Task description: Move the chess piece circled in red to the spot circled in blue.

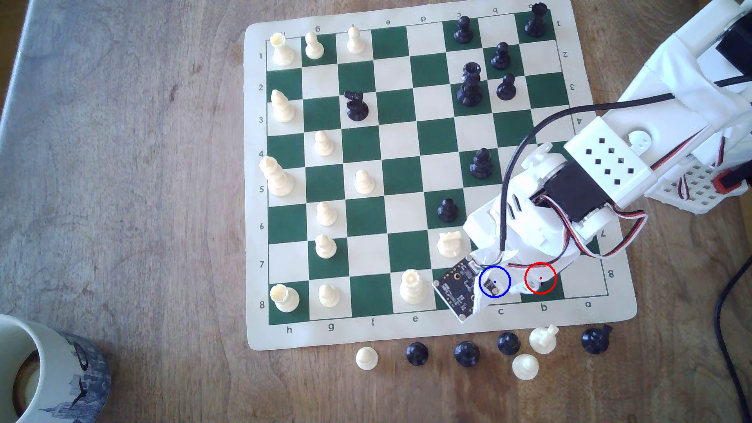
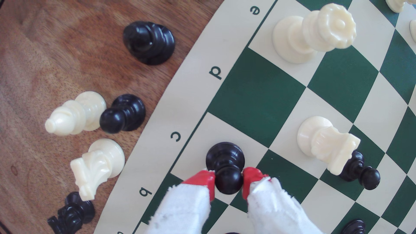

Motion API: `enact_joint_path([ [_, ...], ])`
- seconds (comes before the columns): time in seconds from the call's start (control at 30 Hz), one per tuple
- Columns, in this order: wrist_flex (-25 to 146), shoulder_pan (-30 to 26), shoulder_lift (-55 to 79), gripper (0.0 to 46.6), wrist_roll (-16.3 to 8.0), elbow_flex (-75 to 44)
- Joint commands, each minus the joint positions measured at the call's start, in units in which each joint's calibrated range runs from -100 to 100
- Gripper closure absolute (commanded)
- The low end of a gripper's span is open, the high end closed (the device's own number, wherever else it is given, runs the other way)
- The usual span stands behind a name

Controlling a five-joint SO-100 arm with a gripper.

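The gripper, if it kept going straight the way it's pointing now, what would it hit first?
The gripper points down at the board with the black pawn between its red fingertips. It would press the pawn's base into the cream c-file square; whether the base already touches is unclear.

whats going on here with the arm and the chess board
A white robot arm is reaching over the near corner of the chess board, its gripper with red-tipped jaws closed on the head of a black pawn. In the wrist view the pawn's base stands on the cream square by the letter c, the blue-ringed spot. Captured pieces lie on the wooden table beside the board.
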Motion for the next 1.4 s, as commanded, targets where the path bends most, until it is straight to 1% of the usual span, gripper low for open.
enact_joint_path([
  [0.0,-0.6,-0.5,0.0,43.2,0.0,-2.9],
  [0.23,-1.3,-0.9,1.5,43.0,0.0,-2.9],
  [0.33,-1.3,-0.7,1.3,32.1,0.1,-2.9],
  [0.37,-1.0,-0.7,1.2,30.4,0.1,-2.9],
  [0.43,-0.8,-0.7,0.8,28.9,0.1,-2.8],
  [0.67,3.4,0.3,-4.1,28.1,0.2,-2.8],
  [0.83,9.0,3.1,-11.9,27.6,0.4,-3.6],
  [0.87,10.0,4.6,-15.3,27.3,0.5,-3.8],
  [0.97,10.2,8.2,-19.6,27.2,0.3,-4.1],
  [1.0,10.4,9.8,-20.8,27.2,0.3,-4.1],
  [1.03,9.8,13.2,-23.7,27.7,0.2,-4.0],
  [1.07,9.2,14.3,-25.2,27.7,0.1,-3.7],
  [1.13,7.3,16.5,-28.4,27.8,-0.2,-3.5],
  [1.17,5.0,18.7,-31.5,28.1,-0.4,-3.2],
  [1.23,1.5,21.0,-34.4,29.1,-0.8,-2.0],
  [1.27,0.7,22.2,-35.0,30.3,-0.8,-1.9],
  [1.33,-3.0,24.1,-37.2,39.7,-1.1,0.3],
  [1.37,-5.0,24.8,-38.1,40.5,-1.2,1.8],
])
